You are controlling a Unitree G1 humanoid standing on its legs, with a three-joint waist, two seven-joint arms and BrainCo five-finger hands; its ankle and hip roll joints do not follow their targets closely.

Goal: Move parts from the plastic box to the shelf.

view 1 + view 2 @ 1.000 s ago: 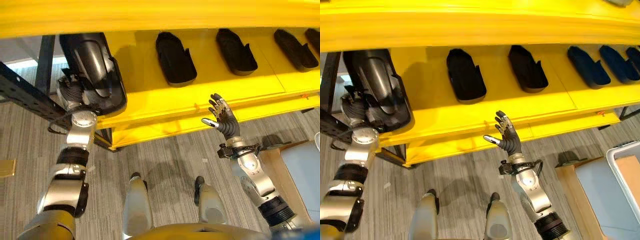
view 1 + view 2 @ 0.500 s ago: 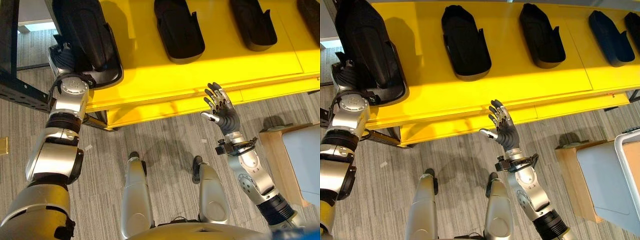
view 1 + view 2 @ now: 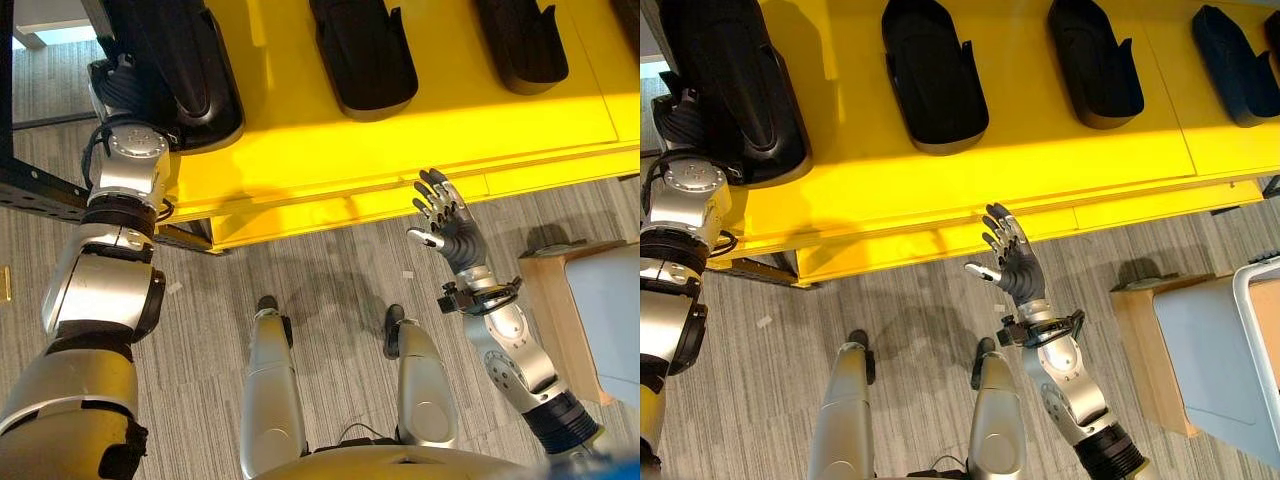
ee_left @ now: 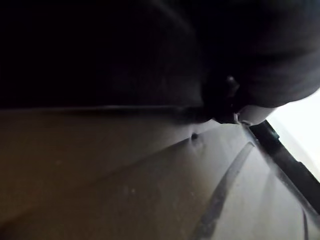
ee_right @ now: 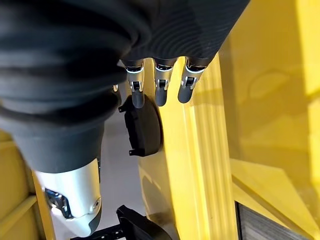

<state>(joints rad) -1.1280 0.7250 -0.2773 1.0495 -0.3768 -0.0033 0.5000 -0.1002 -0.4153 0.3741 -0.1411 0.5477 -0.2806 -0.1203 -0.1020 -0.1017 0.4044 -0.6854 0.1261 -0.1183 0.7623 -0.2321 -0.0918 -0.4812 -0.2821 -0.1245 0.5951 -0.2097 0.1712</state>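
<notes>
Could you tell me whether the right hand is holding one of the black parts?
No, the right hand hangs open and empty in front of the yellow shelf.

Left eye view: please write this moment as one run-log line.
left hand: at black part on yellow shelf, fingers hidden | right hand: open, empty, before shelf edge | parts on shelf: several

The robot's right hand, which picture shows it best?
The right eye view: the right hand shows whole, fingers spread, holding nothing, below the yellow shelf. The left eye view nearly matches. Its wrist view gives just its cover and fingertips.
</notes>
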